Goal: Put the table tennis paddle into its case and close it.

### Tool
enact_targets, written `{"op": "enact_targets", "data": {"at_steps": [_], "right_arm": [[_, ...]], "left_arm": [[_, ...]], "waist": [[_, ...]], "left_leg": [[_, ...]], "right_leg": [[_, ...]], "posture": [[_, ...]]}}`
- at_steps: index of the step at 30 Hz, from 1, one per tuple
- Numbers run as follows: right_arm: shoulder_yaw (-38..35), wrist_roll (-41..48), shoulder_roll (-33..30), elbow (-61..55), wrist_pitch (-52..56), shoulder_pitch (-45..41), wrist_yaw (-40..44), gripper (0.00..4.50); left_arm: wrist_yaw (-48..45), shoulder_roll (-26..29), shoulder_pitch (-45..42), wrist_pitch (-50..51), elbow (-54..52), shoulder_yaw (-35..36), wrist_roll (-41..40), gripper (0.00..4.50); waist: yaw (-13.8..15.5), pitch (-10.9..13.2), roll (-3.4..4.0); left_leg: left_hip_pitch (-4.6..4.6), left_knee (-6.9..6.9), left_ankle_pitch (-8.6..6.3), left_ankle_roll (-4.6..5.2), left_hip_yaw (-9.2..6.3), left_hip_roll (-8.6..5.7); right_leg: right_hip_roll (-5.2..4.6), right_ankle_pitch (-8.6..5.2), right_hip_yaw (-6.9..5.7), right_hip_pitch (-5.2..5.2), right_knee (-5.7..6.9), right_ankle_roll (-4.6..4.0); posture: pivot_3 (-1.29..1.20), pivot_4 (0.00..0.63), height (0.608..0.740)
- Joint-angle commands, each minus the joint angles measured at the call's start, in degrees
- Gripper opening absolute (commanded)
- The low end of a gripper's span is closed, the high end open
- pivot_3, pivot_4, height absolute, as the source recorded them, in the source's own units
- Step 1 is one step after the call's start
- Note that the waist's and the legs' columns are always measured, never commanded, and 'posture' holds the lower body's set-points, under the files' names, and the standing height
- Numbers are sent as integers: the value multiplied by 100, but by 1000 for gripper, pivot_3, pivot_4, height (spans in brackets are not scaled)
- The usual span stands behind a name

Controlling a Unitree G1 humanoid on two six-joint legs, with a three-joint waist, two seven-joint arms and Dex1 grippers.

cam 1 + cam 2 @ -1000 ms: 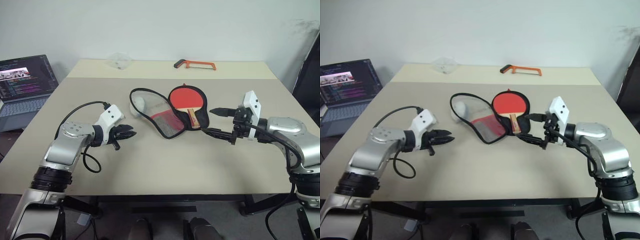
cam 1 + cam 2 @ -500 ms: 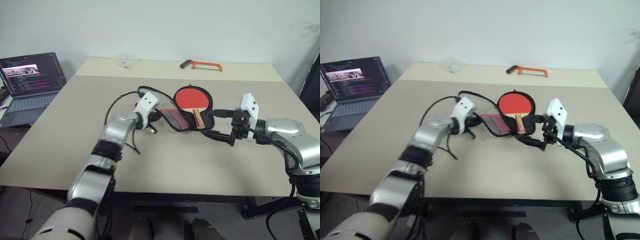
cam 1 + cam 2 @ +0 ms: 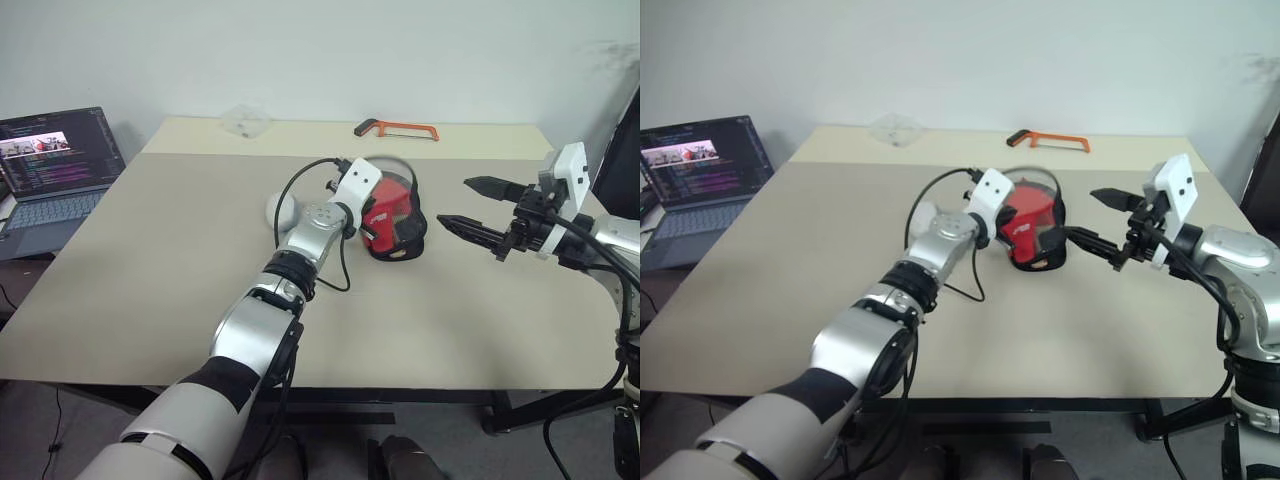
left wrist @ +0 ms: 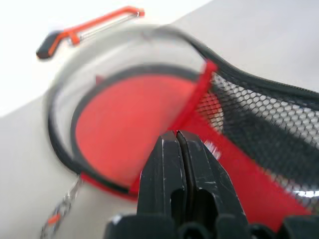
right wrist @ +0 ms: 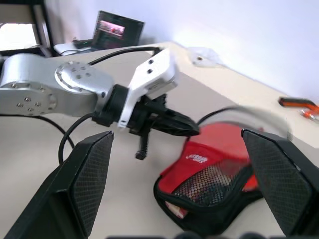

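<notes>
One second ago the case (image 3: 392,215) lay spread open at the middle of the desk (image 3: 150,270); now its red mesh flap is folded over the table tennis paddle (image 4: 124,124), which lies inside. My left pincer (image 3: 1012,222) has swung across and is clenched on that flap. My right pincer (image 3: 470,205) has drawn back toward the right edge, released and empty. Zipping shut remains, I judge.

Left arm (image 3: 300,250) lies across table (image 3: 150,270) centre, blocking case (image 3: 395,215); right side open for right claw (image 3: 470,205).
</notes>
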Motion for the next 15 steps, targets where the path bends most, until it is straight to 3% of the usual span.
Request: {"op": "enact_targets", "data": {"at_steps": [1,4,7,15], "right_arm": [[-56,167,156,18,411,-94,-472,4500],[-40,139,470,335,674,-281,-941,4500],[-441,234,1481,1419,1309,-828,-2197,4500],[-1296,498,2574,2962,1763,-1272,-3475,4500]], "left_arm": [[-788,581,305,74,-1052,109,-122,72],[-1412,1048,720,424,-2003,189,-296,72],[-2327,1917,1227,1252,-3324,470,-795,428],[-3157,3315,2368,2340,-5119,914,-1397,3189]], "waist": [[-38,0,0],[-62,0,1],[-157,0,1],[-67,0,1]], "left_leg": [[1,0,0,-1,3,0],[5,-2,1,-1,5,3],[8,-2,3,-5,8,9],[4,-9,15,-21,6,7]], "right_leg": [[0,2,4,0,1,-3],[0,13,5,-2,5,-21],[1,17,7,-2,11,-27],[-5,17,-4,-2,10,-30]], "posture": [[0,150,740],[0,150,740],[0,150,740],[0,150,740]]}}
